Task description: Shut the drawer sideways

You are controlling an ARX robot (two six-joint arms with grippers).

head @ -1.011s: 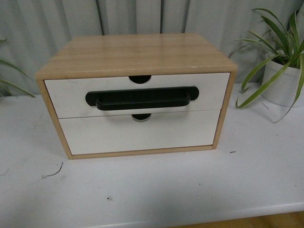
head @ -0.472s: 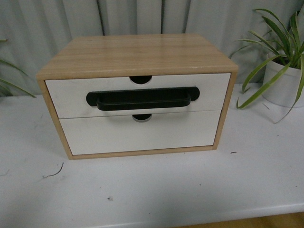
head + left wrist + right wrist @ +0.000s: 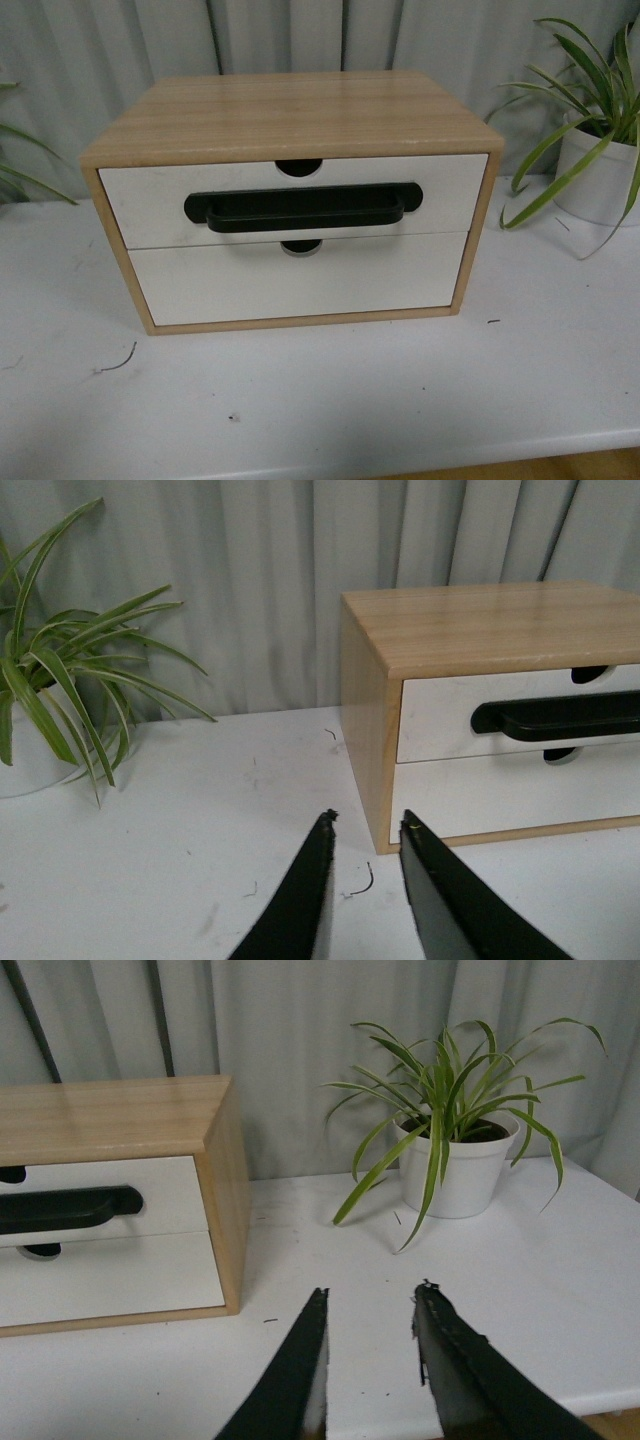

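The drawer (image 3: 150, 205) is the upper one of a light wood cabinet (image 3: 290, 110) on a white table. It has a white front, a wide black bar handle (image 3: 300, 210) and a half-round notch in its top edge. Its front sits about flush with the cabinet frame. It also shows in the left wrist view (image 3: 440, 715) and the right wrist view (image 3: 160, 1195). Neither arm shows in the front view. My left gripper (image 3: 368, 820) is open and empty, low before the cabinet's left front corner. My right gripper (image 3: 372, 1293) is open and empty, off the cabinet's right side.
A plain white handleless drawer front (image 3: 300, 285) sits below. A potted plant in a white pot (image 3: 595, 175) stands right of the cabinet, another (image 3: 30, 755) to its left. Grey curtain behind. The white table (image 3: 320, 400) runs to a front edge near the camera.
The cabinet sits a few pixels further right in the front view than one second ago. Everything else in that view has shifted right about as much.
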